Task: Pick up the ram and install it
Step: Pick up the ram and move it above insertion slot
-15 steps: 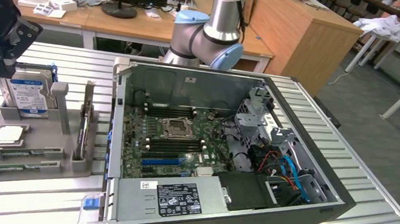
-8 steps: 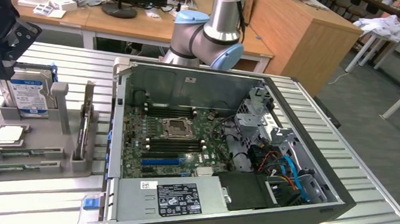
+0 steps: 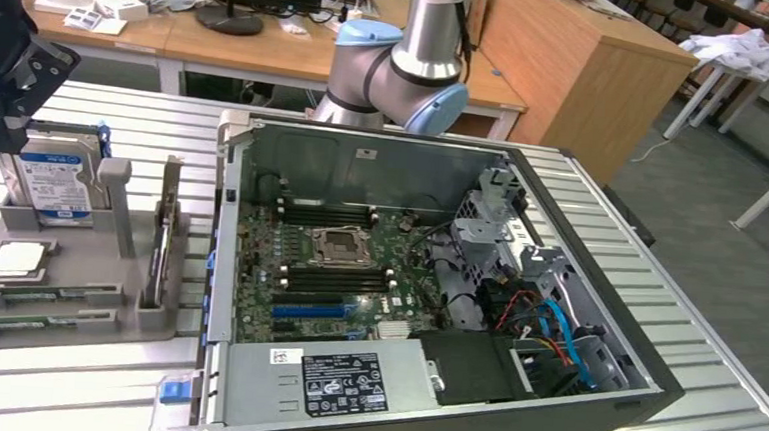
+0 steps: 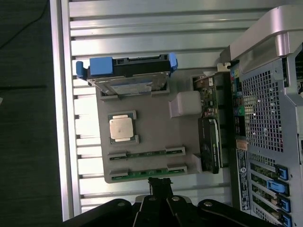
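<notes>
Ram [image 4: 142, 173] lies slotted in the grey tray [image 3: 94, 258], at exterior-view nine o'clock from the computer case [image 3: 361, 159], near the empty, pinched-together claw [image 4: 160, 185].

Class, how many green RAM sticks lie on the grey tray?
2. One thin green RAM stick beside the square silver processor; the other in the next slot outward.

Silver-grey tubular arm [image 3: 430, 28] with pale blue joint caps [image 3: 369, 31]; dark, apparently black end effector [image 4: 160, 184].

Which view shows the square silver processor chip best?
The wrist view: it sees the square silver processor chip face-on and unobstructed. The exterior view shows the chip slanted, at the exterior view's left.
</notes>
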Robot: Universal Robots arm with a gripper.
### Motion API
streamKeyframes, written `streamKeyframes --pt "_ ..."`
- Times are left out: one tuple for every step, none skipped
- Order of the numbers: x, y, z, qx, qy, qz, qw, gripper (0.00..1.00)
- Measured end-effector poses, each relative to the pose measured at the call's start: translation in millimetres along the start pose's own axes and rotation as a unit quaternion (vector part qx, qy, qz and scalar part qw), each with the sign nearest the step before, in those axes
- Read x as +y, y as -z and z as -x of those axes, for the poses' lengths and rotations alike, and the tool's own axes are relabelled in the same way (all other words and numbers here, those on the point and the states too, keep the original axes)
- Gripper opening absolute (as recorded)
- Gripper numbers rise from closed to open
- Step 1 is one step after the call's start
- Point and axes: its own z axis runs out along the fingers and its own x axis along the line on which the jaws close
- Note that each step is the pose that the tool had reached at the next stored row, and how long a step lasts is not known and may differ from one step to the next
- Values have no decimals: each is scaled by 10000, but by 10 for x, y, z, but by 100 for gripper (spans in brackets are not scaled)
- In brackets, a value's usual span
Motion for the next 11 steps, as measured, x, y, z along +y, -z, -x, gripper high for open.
streamKeyframes --pt "0 0 0 0 0 0 10000 11" --pt "0 0 0 0 0 0 10000 11" --pt "0 0 0 0 0 0 10000 11" --pt "0 0 0 0 1 0 10000 11" --pt "0 0 0 0 8 0 10000 11" --pt "0 0 0 1 22 0 10000 11" --pt "0 0 0 2 37 1 10000 11" --pt "0 0 -1 3 57 1 10000 11" --pt "0 0 -1 4 81 2 10000 11" --pt "0 0 -1 5 108 2 9999 11" --pt "0 0 -1 7 143 3 9999 11"
